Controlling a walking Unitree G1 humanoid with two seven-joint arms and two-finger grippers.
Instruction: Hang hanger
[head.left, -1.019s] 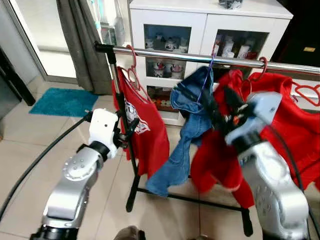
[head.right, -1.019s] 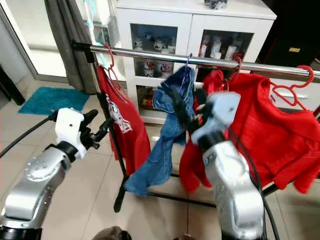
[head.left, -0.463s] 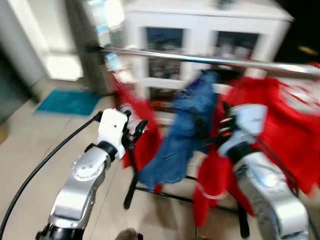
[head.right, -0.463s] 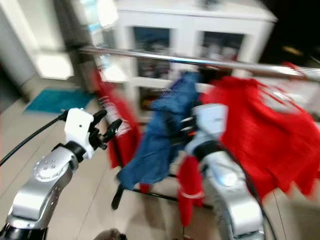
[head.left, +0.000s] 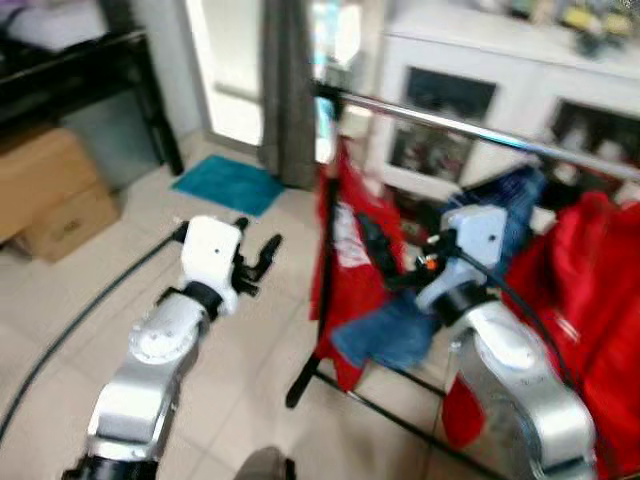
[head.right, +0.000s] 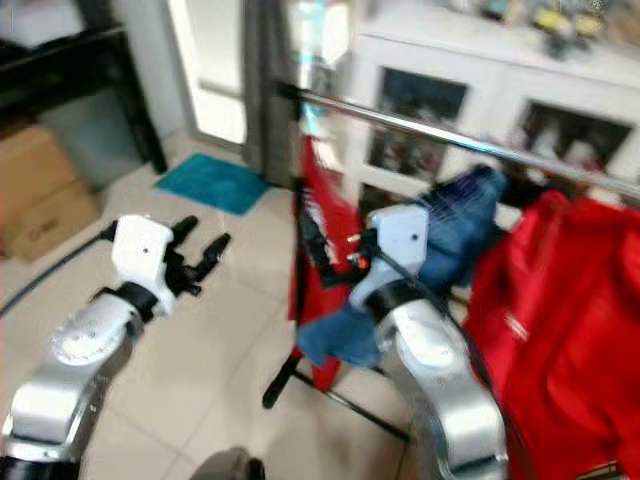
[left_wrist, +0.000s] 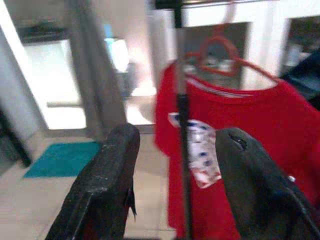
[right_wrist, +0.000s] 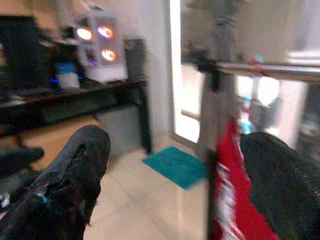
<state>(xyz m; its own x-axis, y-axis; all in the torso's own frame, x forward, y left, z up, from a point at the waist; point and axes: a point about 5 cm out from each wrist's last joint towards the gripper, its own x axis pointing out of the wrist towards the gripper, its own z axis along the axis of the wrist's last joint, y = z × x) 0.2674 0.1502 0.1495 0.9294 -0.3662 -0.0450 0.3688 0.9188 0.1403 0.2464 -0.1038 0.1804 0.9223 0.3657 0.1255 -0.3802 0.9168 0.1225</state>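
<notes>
A steel clothes rail (head.left: 450, 122) on a black stand carries a red shirt (head.left: 348, 235) on a red hanger (left_wrist: 220, 47) at its left end. Blue jeans (head.left: 505, 200) hang beside it, then a red garment (head.left: 590, 290). My right gripper (head.left: 378, 255) is open in front of the red shirt, nothing between its fingers (right_wrist: 75, 170). My left gripper (head.left: 262, 245) is open and empty, held left of the stand over the tiled floor; its wrist view looks at the stand's post and the red shirt (left_wrist: 225, 150).
A grey curtain (head.left: 290, 90) and a white glass-door cabinet (head.left: 480, 80) stand behind the rack. A teal mat (head.left: 225, 183), cardboard boxes (head.left: 50, 190) and a black shelf unit lie to the left. A black cable (head.left: 80, 320) trails from my left arm.
The whole picture has swung, so the camera turned left, with blur. Relative to the rack, my right gripper has moved from the jeans toward the red shirt at the left end.
</notes>
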